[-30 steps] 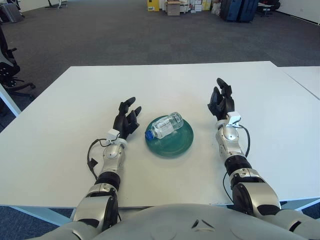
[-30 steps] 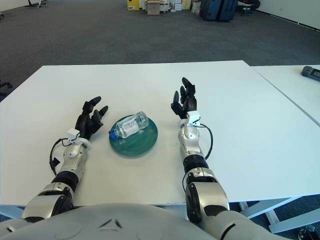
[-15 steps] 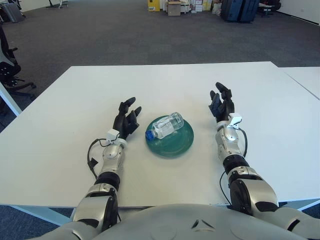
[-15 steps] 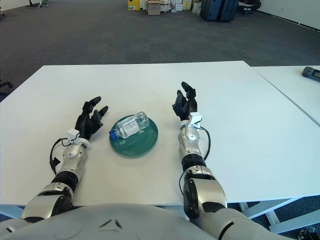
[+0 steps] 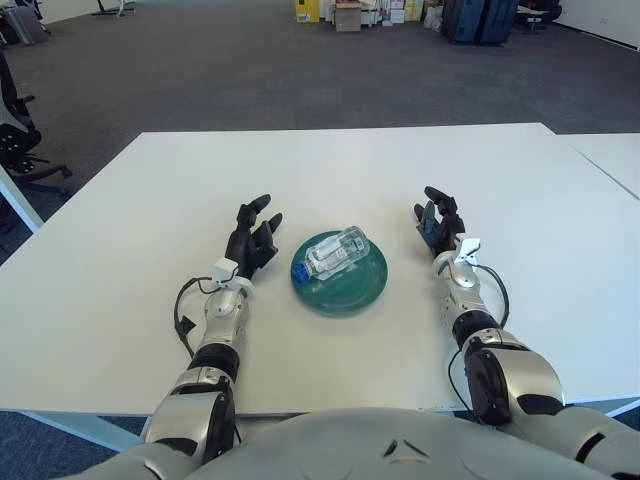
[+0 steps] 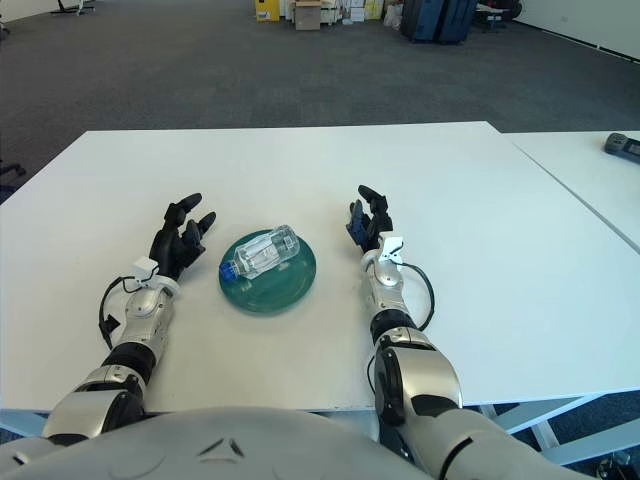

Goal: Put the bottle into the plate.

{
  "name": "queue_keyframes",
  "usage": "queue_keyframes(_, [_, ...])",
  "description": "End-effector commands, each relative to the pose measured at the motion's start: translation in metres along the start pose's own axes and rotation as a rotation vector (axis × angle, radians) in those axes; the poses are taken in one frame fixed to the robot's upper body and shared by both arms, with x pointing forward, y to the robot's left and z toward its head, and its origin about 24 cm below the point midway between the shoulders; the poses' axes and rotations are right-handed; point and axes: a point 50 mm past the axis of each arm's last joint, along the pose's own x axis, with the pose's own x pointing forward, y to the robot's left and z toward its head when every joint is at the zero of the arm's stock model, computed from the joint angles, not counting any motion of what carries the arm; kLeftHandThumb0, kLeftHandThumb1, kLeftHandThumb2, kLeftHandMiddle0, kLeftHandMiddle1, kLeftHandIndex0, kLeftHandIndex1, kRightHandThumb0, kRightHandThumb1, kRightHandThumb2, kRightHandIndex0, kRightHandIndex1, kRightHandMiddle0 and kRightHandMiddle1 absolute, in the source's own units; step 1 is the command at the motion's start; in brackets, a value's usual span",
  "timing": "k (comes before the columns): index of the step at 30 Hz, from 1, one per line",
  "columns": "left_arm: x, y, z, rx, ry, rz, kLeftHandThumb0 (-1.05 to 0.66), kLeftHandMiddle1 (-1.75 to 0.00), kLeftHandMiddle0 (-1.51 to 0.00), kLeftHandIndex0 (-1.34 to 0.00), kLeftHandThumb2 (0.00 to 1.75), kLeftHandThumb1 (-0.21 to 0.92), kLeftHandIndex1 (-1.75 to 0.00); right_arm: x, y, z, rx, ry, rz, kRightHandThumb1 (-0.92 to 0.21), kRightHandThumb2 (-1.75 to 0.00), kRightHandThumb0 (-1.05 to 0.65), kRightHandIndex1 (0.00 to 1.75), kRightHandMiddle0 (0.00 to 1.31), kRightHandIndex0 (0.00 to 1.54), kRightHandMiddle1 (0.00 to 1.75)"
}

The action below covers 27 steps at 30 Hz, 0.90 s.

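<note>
A clear plastic bottle (image 5: 333, 252) with a blue cap lies on its side in the dark green plate (image 5: 350, 288) near the table's front middle. The cap end points left, over the plate's left rim. My left hand (image 5: 252, 238) is just left of the plate, fingers spread, holding nothing. My right hand (image 5: 438, 222) is to the right of the plate, low over the table, fingers relaxed and empty. Neither hand touches the bottle or the plate.
The white table (image 5: 340, 170) stretches wide behind the plate. A second white table (image 6: 590, 170) adjoins on the right with a dark object (image 6: 623, 144) on it. Office chairs (image 5: 20, 130) stand far left; boxes and cases line the back.
My right hand has come down, from raised upright to low over the table. The left hand, bottle and plate have stayed put.
</note>
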Motion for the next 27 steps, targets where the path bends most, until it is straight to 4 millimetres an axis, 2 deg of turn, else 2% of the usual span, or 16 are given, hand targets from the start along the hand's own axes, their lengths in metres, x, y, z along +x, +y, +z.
queue_keyframes(1, [0.001,0.005,0.001,0.009,0.0,0.013,-0.78,-0.01,-0.6,-0.06,0.91,0.92,-0.84,0.006,0.003,0.003,-0.039,0.02,0.007,-0.92,-0.82,-0.67,0.04,0.0,0.47,0.81])
queue_keyframes(16, [0.001,0.005,0.002,0.0,-0.005,0.027,-0.77,0.0,-0.59,-0.05,0.91,0.92,-0.83,0.006,0.002,-0.007,-0.049,0.135,0.007,-0.92,-0.82,-0.68,0.0,0.0,0.42,0.77])
queue_keyframes(27, [0.002,0.006,0.003,-0.005,-0.006,0.034,-0.77,-0.01,-0.6,-0.06,0.91,0.92,-0.84,0.003,0.003,-0.01,-0.051,0.141,0.009,-0.92,-0.8,-0.68,0.0,0.01,0.42,0.8])
